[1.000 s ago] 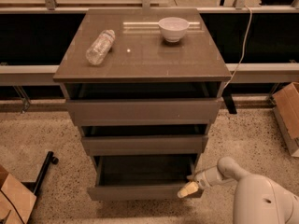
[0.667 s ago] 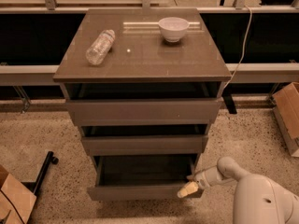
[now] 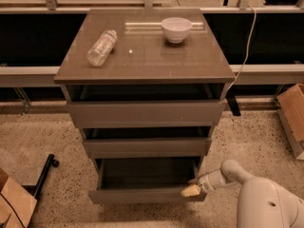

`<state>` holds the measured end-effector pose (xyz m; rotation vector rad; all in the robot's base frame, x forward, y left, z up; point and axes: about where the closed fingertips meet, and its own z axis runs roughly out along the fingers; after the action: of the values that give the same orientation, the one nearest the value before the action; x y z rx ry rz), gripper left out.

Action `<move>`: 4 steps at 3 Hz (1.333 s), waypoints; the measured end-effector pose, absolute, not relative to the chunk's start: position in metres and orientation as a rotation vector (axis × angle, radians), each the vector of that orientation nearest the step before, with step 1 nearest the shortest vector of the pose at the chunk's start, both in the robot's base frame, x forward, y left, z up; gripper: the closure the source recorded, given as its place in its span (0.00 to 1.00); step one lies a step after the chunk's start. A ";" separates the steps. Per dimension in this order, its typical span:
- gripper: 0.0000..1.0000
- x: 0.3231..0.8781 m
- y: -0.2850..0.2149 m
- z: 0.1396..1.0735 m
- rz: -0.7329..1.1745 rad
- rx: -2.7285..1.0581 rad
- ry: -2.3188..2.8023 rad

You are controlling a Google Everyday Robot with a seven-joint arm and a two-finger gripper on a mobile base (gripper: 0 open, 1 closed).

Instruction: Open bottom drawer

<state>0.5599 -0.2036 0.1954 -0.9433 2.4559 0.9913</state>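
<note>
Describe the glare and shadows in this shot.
Camera view: a pale glare streak crosses the glossy grey-brown cabinet top by the white bowl, with a small bright dot right of the clear plastic bottle. The inside of the open grey-brown bottom drawer is in shadow. The cream-tipped hand, at the drawer front's right end, is evenly lit.

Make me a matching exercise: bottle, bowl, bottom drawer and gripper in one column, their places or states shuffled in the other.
1. bottle
2. bowl
3. bottom drawer
4. gripper

A. pulled out, inside showing
B. lying on its side, left part of the cabinet top
C. at the right end of the lowest drawer's front
D. upright, towards the back of the cabinet top

Pairs: 1-B, 2-D, 3-A, 4-C
</note>
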 end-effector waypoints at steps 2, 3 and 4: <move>0.88 0.535 -0.181 0.185 1.018 -1.078 2.507; 0.85 0.535 -0.181 0.185 1.018 -1.078 2.507; 0.61 0.505 -0.182 0.178 1.049 -1.201 2.573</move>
<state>0.5054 -0.1819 0.1779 -1.2010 2.5725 1.0491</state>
